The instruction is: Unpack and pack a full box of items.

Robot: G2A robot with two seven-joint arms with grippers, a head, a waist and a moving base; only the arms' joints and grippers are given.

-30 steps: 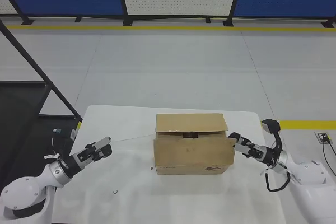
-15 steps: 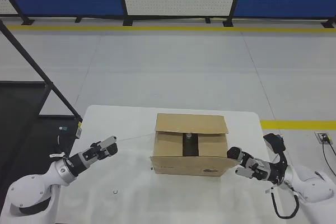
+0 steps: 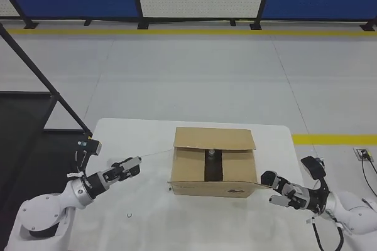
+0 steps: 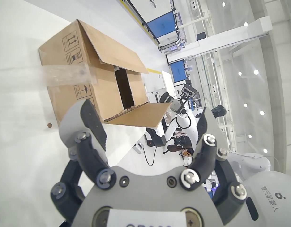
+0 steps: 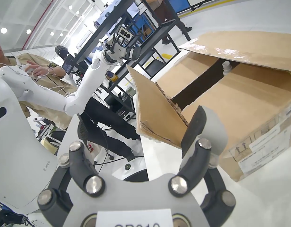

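Cardboard was the whole job at that point: the box sat in the middle of the white table, between the two arms. Its far flap stood folded back and its near flap was swung out towards the robot. The two inner flaps lay almost flat over the contents, leaving a dark slot between them in which a small white bottle cap showed. A strip of clear tape stuck out from the box end on the left arm's side.

The left gripper hung near that end, apart from the box, jaws spread wide and holding nothing. The right gripper sat just beside the outer corner of the near flap, jaws parted too. I could not tell whether a finger touched the card.

By my reading the unpacking had barely begun: outer flaps open, nothing lifted out. The next move would call for each inner flap to be folded outward, one per arm, so the items below could be reached. The loose tape might catch a finger on the left side, and the light box could slide if only one flap were pushed
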